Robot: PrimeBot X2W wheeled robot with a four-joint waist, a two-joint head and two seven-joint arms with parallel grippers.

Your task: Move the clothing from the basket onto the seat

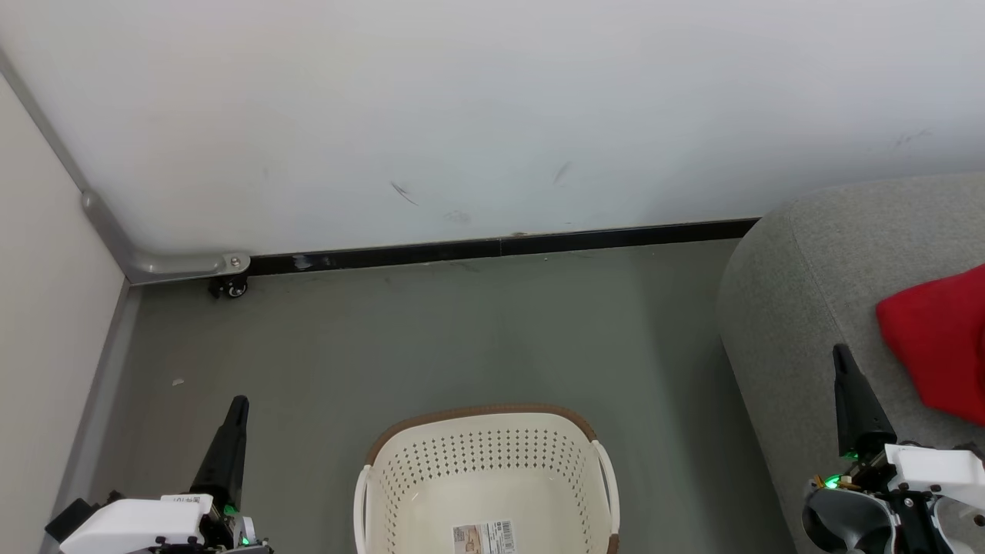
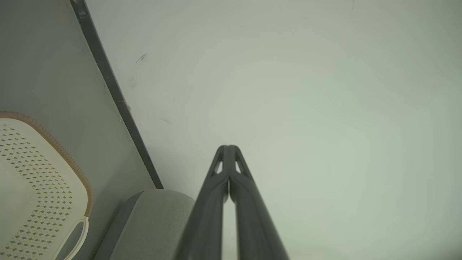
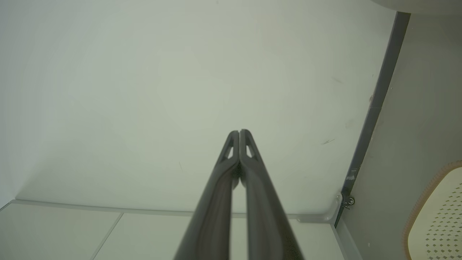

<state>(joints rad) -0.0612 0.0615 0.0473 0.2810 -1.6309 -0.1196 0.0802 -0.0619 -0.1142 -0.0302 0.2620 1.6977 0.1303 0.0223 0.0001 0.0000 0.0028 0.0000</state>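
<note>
Head view: bright red clothing, plain folds.

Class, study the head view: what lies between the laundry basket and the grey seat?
A bare strip of grey floor lies between the basket and the seat; nothing rests on it. The head view shows this.

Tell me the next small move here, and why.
Probably tilt the head down to check the near end of the basket, cut off at the picture's edge. What shows holds only a label, the clothing lies on the seat, and left gripper and right gripper are shut, empty.
</note>
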